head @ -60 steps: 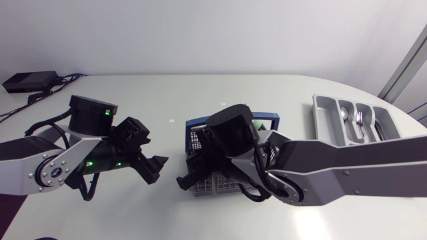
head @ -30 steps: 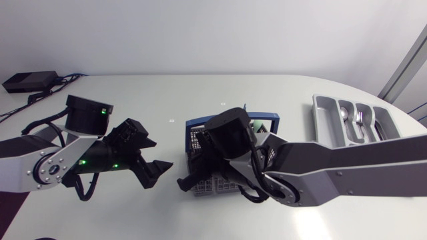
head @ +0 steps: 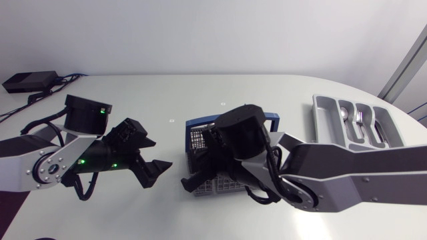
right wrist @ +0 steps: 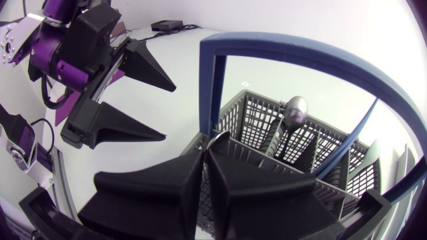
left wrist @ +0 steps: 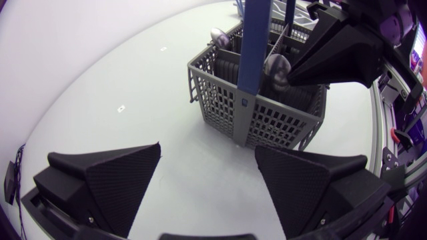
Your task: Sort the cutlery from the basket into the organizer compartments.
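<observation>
Grey basket (left wrist: 267, 123) shows two spoons (left wrist: 277, 68); one organizer (head: 323, 119) well apart.

Basket (left wrist: 220, 100): grey plastic lattice, matt. Handle (left wrist: 253, 47): blue plastic, smooth, slight sheen. Spoon (right wrist: 295, 110) in basket: polished metal, glossy. Organizer (head: 323, 113), far right: grey plastic, smooth, satin; cutlery (head: 358, 120) inside shiny metal. Table (head: 167, 93): white, smooth, matt. Left gripper (left wrist: 208, 150), right gripper (right wrist: 203, 160): matt black; fingers (left wrist: 120, 177) finely textured on inner faces. Arm links (head: 360, 167): silver-grey, smooth.
</observation>
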`<state>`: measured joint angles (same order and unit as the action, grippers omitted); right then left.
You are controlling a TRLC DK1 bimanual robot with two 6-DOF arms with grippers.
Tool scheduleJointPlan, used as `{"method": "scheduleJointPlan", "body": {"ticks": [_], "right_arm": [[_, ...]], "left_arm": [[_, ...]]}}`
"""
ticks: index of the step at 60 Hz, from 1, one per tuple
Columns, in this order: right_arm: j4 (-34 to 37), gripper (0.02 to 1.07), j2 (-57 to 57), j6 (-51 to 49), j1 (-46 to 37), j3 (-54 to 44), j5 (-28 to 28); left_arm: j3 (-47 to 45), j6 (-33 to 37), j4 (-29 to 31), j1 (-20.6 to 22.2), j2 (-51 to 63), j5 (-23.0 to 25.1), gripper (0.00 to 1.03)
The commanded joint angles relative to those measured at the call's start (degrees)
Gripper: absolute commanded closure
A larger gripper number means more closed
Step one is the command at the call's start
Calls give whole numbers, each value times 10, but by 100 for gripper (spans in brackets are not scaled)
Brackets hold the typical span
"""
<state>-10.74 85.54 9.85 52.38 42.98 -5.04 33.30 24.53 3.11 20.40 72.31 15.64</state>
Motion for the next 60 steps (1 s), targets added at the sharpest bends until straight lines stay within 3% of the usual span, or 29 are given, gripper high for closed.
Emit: {"method": "scheduleJointPlan", "body": {"ticks": [1, 31, 60], "right_arm": [[-3, 96, -12, -6, -3, -18, 4], [18, 96, -49, -26, -3, -31, 24], [-20, 100, -72, -51, 1, -66, 35]], "left_arm": [[-11, 14, 5, -4, 5, 5, 5], [-12, 16, 3, -3, 9, 5, 5], [-13, 17, 0, -1, 16, 5, 5]]}}
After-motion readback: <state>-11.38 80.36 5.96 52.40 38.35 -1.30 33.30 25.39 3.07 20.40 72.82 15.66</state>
